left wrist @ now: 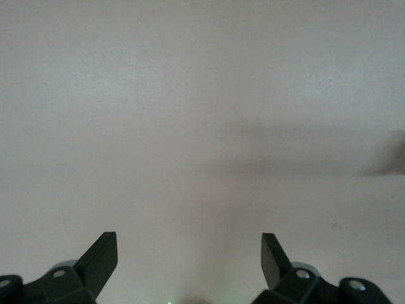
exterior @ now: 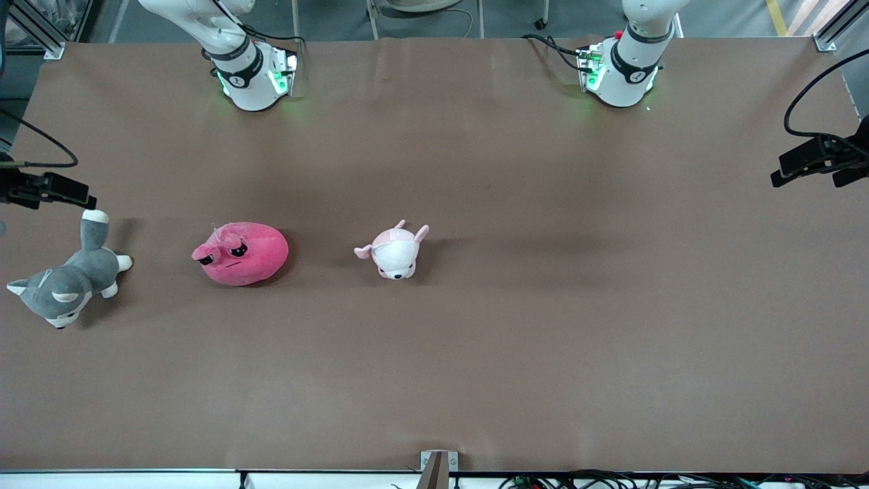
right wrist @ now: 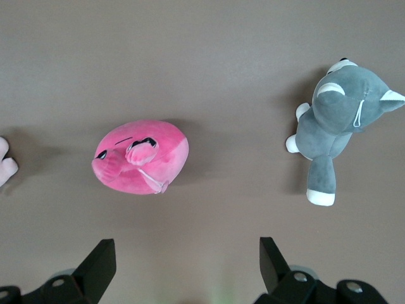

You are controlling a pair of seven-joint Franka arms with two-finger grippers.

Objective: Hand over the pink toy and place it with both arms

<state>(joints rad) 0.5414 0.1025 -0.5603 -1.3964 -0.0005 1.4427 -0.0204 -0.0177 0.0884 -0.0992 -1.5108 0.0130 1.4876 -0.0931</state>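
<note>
The pink toy (exterior: 241,252), a round magenta plush with half-closed eyes, lies on the brown table toward the right arm's end. In the right wrist view it (right wrist: 142,157) lies on the table well below my open, empty right gripper (right wrist: 187,240). My left gripper (left wrist: 190,235) is open and empty over bare table. In the front view the right arm's base (exterior: 248,75) and the left arm's base (exterior: 624,68) show. Both hands are at the edges of that view.
A pale pink-and-white plush (exterior: 396,252) lies beside the pink toy, toward the table's middle; its edge shows in the right wrist view (right wrist: 5,166). A grey-and-white dog plush (exterior: 68,282) (right wrist: 335,123) lies at the right arm's end. My black grippers (exterior: 818,159) (exterior: 47,190) overhang both ends.
</note>
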